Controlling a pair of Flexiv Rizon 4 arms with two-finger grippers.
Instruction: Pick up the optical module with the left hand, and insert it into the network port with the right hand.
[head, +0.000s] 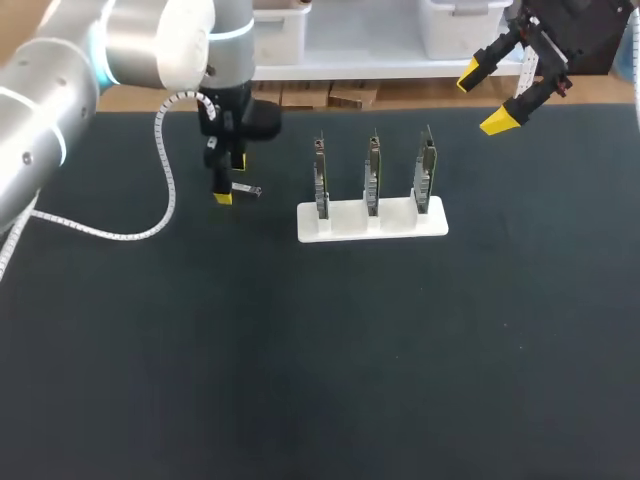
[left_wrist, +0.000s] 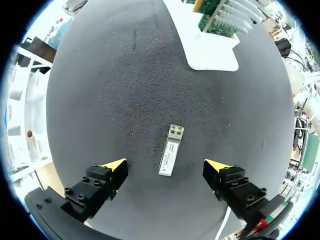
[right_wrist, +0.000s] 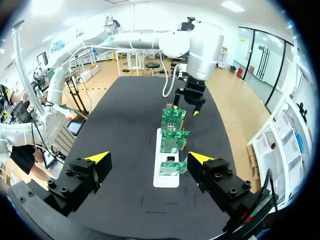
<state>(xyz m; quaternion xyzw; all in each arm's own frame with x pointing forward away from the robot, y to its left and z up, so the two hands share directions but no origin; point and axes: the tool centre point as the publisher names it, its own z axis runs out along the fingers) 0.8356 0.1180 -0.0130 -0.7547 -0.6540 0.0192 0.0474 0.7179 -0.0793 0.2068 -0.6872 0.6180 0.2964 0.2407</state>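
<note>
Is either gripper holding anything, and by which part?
Nothing is held. The optical module lies untouched between the open left gripper's fingers; the right gripper is empty.

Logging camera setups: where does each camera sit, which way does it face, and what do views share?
Head view: above and behind the robot, looking down on the table; shows the left tool over the optical module, right tool far right.
Left wrist view: on that wrist, facing down at the module between its open fingers.
Right wrist view: on that wrist, facing across the table to the white board holder and left arm; own tool open.
Shared: all show the holder; head and left wrist show the module.
</note>
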